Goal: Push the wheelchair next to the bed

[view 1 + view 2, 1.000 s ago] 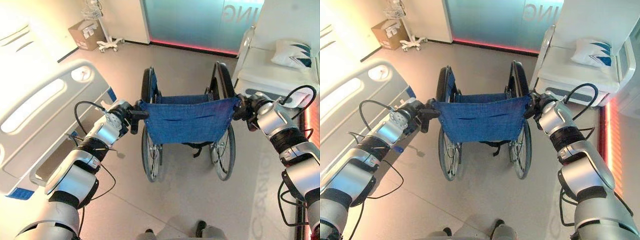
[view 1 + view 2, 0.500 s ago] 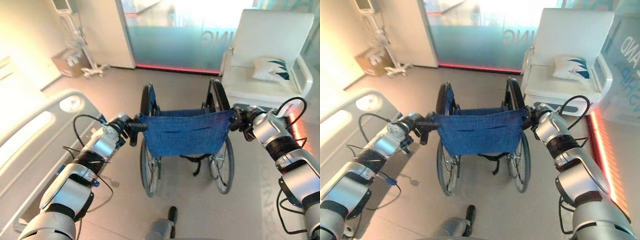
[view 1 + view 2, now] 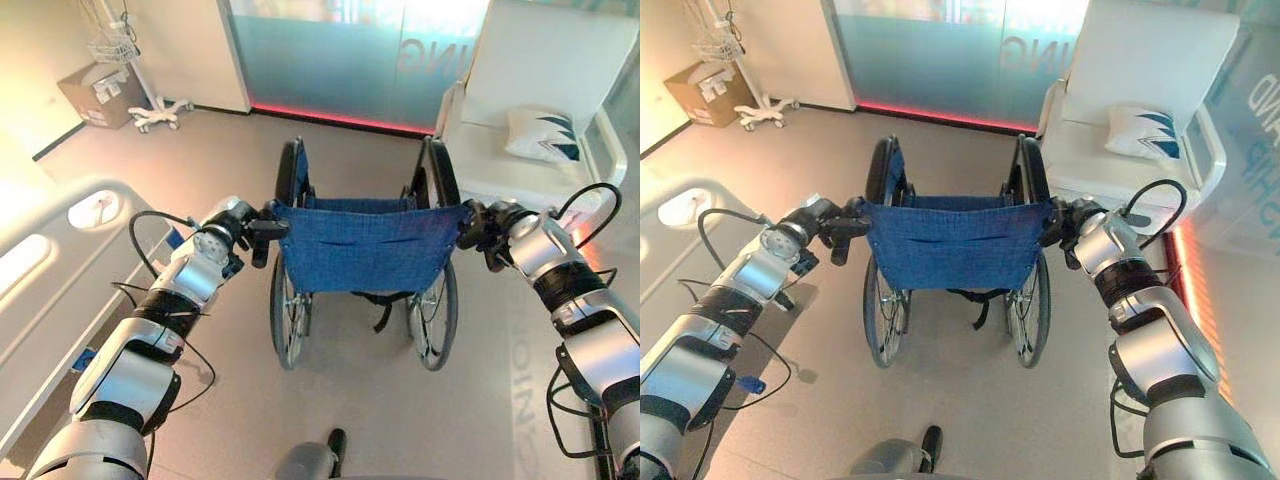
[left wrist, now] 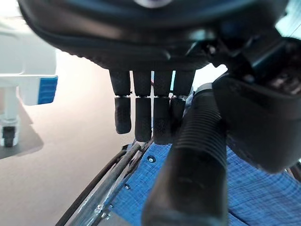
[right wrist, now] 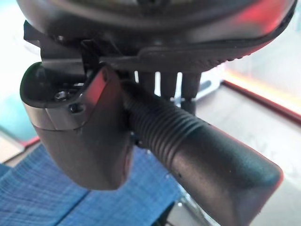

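You have the wheelchair [image 3: 362, 270] mid-floor, left hand [image 3: 243, 232] and right hand [image 3: 478, 226] each curled on a push handle. Open floor [image 3: 340, 140] runs ahead of it to the glass wall [image 3: 330, 55]. On your left the bed [image 3: 60, 270] rail lies near the left arm; a narrow strip of floor separates it from the left wheel. On your right the white armchair [image 3: 520, 120] sits close beside the right wheel. Far left corner: cardboard box [image 3: 92, 92] and wheeled stand [image 3: 140, 70], side by side.
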You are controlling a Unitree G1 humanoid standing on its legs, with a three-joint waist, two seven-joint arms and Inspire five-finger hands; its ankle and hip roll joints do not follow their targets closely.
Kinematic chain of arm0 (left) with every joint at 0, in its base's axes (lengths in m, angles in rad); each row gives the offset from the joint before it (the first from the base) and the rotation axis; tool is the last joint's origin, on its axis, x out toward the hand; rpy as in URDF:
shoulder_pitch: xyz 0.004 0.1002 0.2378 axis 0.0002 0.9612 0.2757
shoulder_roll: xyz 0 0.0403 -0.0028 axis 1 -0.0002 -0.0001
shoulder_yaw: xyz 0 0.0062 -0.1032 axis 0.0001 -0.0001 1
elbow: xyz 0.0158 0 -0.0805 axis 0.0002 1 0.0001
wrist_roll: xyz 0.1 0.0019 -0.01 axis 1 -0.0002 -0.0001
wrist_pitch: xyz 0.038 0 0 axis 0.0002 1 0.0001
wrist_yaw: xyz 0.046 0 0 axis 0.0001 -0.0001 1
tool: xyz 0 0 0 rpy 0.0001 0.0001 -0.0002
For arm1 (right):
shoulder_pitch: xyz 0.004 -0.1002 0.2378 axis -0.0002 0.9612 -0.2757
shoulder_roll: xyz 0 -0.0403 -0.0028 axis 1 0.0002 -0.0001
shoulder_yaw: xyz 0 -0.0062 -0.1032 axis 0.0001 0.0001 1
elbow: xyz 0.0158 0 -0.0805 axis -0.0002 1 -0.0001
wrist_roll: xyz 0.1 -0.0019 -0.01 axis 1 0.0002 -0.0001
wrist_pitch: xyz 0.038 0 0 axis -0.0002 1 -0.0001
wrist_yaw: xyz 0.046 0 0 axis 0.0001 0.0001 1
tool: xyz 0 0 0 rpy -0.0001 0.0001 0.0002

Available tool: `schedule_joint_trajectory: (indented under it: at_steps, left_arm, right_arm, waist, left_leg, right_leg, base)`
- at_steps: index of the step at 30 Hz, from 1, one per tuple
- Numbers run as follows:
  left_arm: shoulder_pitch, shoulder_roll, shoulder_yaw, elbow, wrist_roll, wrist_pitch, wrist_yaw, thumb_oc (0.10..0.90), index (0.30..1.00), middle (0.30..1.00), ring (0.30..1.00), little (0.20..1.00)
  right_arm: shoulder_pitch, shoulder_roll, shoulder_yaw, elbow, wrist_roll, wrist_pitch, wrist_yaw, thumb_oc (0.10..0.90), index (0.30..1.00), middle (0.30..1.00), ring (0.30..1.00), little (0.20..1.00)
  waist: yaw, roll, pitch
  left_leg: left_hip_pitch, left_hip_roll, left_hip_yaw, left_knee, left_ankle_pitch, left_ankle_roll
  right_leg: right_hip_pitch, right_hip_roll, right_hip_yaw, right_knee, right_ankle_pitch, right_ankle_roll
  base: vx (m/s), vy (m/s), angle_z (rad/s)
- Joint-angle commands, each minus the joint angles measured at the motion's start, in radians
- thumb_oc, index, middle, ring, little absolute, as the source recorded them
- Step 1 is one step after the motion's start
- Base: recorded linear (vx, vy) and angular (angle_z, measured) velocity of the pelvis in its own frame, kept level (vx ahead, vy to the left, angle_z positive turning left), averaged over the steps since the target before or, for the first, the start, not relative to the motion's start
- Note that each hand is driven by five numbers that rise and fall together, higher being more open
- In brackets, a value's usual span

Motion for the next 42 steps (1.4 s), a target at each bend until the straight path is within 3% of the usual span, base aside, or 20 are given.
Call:
schedule_joint_trajectory:
  at_steps: [1,4,6,10,16,18,19,21,24,25,27,32,35,39,41,42]
  left_arm:
    - [0.173,0.068,0.000,0.061,0.072,-0.049,0.001,0.400,0.300,0.300,0.300,0.300]
    - [0.174,0.059,0.008,0.061,0.084,-0.048,-0.001,0.400,0.300,0.300,0.300,0.300]
    - [0.150,0.073,0.001,0.052,0.089,-0.044,-0.030,0.400,0.300,0.300,0.300,0.300]
    - [0.121,0.083,-0.008,0.062,0.083,-0.055,-0.058,0.400,0.300,0.300,0.300,0.300]
    - [0.153,0.108,0.010,0.038,0.093,-0.076,-0.092,0.400,0.300,0.300,0.300,0.300]
    - [0.155,0.094,0.012,0.052,0.093,-0.085,-0.097,0.400,0.300,0.300,0.300,0.300]
    - [0.175,0.075,0.011,0.067,0.105,-0.077,-0.103,0.400,0.300,0.300,0.300,0.300]
    - [0.182,0.072,0.003,0.069,0.105,-0.056,-0.101,0.400,0.300,0.300,0.300,0.300]
    - [0.161,0.027,-0.022,0.104,0.103,-0.025,-0.077,0.400,0.300,0.300,0.300,0.300]
    - [0.158,0.023,-0.025,0.107,0.103,-0.022,-0.075,0.400,0.300,0.300,0.300,0.300]
    - [0.118,-0.001,-0.051,0.124,0.097,0.001,-0.065,0.400,0.300,0.300,0.300,0.300]
    - [0.073,-0.029,-0.081,0.132,0.113,0.027,-0.098,0.400,0.300,0.300,0.300,0.300]
    - [0.061,-0.037,-0.090,0.139,0.133,0.028,-0.124,0.400,0.300,0.300,0.300,0.300]
    - [0.067,-0.021,-0.084,0.105,0.170,0.014,-0.172,0.400,0.300,0.300,0.300,0.300]
    - [0.072,0.000,-0.087,0.052,0.179,0.012,-0.199,0.400,0.300,0.300,0.300,0.300]
    - [0.077,0.014,-0.089,0.024,0.178,0.011,-0.207,0.400,0.300,0.300,0.300,0.300]
  right_arm:
    - [0.047,0.010,0.092,-0.093,-0.120,-0.326,-0.029,0.400,0.300,0.300,0.300,0.300]
    - [0.022,0.021,0.102,-0.084,-0.141,-0.314,-0.016,0.400,0.300,0.300,0.300,0.300]
    - [-0.019,0.031,0.129,-0.083,-0.121,-0.265,-0.010,0.400,0.300,0.300,0.300,0.300]
    - [-0.069,0.026,0.142,-0.107,-0.121,-0.196,0.017,0.400,0.300,0.300,0.300,0.300]
    - [-0.081,-0.002,0.145,-0.158,-0.137,-0.158,0.043,0.400,0.300,0.300,0.300,0.300]
    - [-0.085,-0.012,0.149,-0.144,-0.125,-0.167,0.043,0.400,0.300,0.300,0.300,0.300]
    - [-0.080,-0.016,0.157,-0.153,-0.118,-0.182,0.060,0.400,0.300,0.300,0.300,0.300]
    - [-0.081,-0.021,0.165,-0.165,-0.121,-0.192,0.076,0.400,0.300,0.300,0.300,0.300]
    - [-0.087,-0.027,0.195,-0.160,-0.133,-0.231,0.089,0.400,0.300,0.300,0.300,0.300]
    - [-0.089,-0.027,0.198,-0.157,-0.130,-0.234,0.086,0.400,0.300,0.300,0.300,0.300]
    - [-0.111,-0.024,0.211,-0.139,-0.148,-0.257,0.081,0.400,0.300,0.300,0.300,0.300]
    - [-0.147,-0.051,0.240,-0.132,-0.173,-0.270,0.121,0.400,0.300,0.300,0.300,0.300]
    - [-0.159,-0.053,0.254,-0.123,-0.205,-0.273,0.159,0.400,0.300,0.300,0.300,0.300]
    - [-0.193,-0.044,0.290,-0.112,-0.287,-0.302,0.185,0.400,0.300,0.300,0.300,0.300]
    - [-0.205,-0.045,0.297,-0.120,-0.301,-0.292,0.183,0.400,0.300,0.300,0.300,0.300]
    - [-0.209,-0.045,0.297,-0.128,-0.314,-0.288,0.185,0.400,0.300,0.300,0.300,0.300]
  waist:
    - [0.095,0.020,0.007]
    - [0.066,0.034,0.025]
    - [0.036,0.025,0.044]
    - [0.011,0.011,0.052]
    - [-0.001,-0.015,0.055]
    - [-0.006,-0.023,0.042]
    - [-0.006,-0.026,0.026]
    - [-0.011,-0.022,0.021]
    - [-0.042,-0.006,-0.005]
    - [-0.044,-0.005,-0.006]
    - [-0.047,-0.007,-0.012]
    - [-0.057,-0.010,-0.023]
    - [-0.048,-0.013,-0.019]
    - [0.001,-0.017,0.003]
    - [0.042,-0.013,0.032]
    - [0.070,-0.008,0.050]
  left_leg:
    - [0.067,-0.023,-0.028,-0.099,0.006,-0.033]
    - [0.131,-0.014,-0.037,-0.117,-0.020,-0.041]
    - [0.194,-0.023,-0.074,-0.129,-0.070,-0.049]
    - [0.231,-0.036,-0.130,-0.104,-0.124,-0.048]
    - [0.269,-0.038,-0.178,-0.008,-0.228,-0.043]
    - [0.271,-0.028,-0.192,0.018,-0.257,-0.053]
    - [0.299,0.009,-0.189,0.036,-0.277,-0.087]
    - [0.318,0.045,-0.171,0.041,-0.257,-0.111]
    - [0.350,0.150,-0.106,0.033,-0.102,-0.171]
    - [0.350,0.155,-0.103,0.034,-0.094,-0.174]
    - [0.314,0.191,-0.077,0.057,-0.009,-0.204]
    - [0.277,0.229,-0.028,0.098,0.090,-0.234]
    - [0.262,0.215,-0.013,0.103,0.082,-0.234]
    - [0.175,0.116,-0.030,-0.018,0.026,-0.200]
    - [0.070,0.075,-0.015,-0.049,0.056,-0.198]
    - [-0.003,0.058,-0.010,-0.049,0.096,-0.202]
  right_leg:
    - [-0.067,-0.002,0.055,0.042,0.326,0.002]
    - [-0.178,-0.032,0.035,-0.065,0.325,-0.003]
    - [-0.287,-0.058,0.040,-0.258,0.394,0.025]
    - [-0.333,-0.031,0.077,-0.473,0.457,0.057]
    - [-0.358,-0.041,0.127,-0.450,0.489,0.057]
    - [-0.348,-0.039,0.152,-0.420,0.470,0.058]
    - [-0.350,-0.049,0.140,-0.337,0.454,0.060]
    - [-0.351,-0.045,0.117,-0.299,0.430,0.055]
    - [-0.321,-0.010,0.050,-0.287,0.355,0.034]
    - [-0.318,-0.008,0.045,-0.288,0.352,0.033]
    - [-0.283,0.002,0.003,-0.303,0.317,0.009]
    - [-0.243,0.021,-0.058,-0.320,0.275,-0.031]
    - [-0.211,0.032,-0.083,-0.329,0.261,-0.040]
    - [-0.137,0.074,-0.058,-0.384,0.263,-0.030]
    - [-0.073,0.095,-0.045,-0.415,0.251,-0.025]
    - [-0.037,0.108,-0.037,-0.431,0.239,-0.028]
  base:
    - [0.24,-0.014,0.04]
    - [0.29,-0.088,-0.32]
    - [0.43,-0.227,-0.17]
    - [0.46,-0.205,0.57]
    - [0.49,-0.323,0.83]
    - [0.43,-0.365,0.96]
    - [0.46,-0.372,0.81]
    - [0.42,-0.328,0.45]
    - [0.38,-0.294,0.34]
    - [0.28,-0.274,0.38]
    - [0.25,-0.294,0.34]
    - [0.18,-0.201,0.32]
    - [0.22,-0.167,0.29]
    - [0.25,-0.137,0.14]
    - [0.21,-0.119,-0.08]
    - [0.23,-0.072,-0.33]
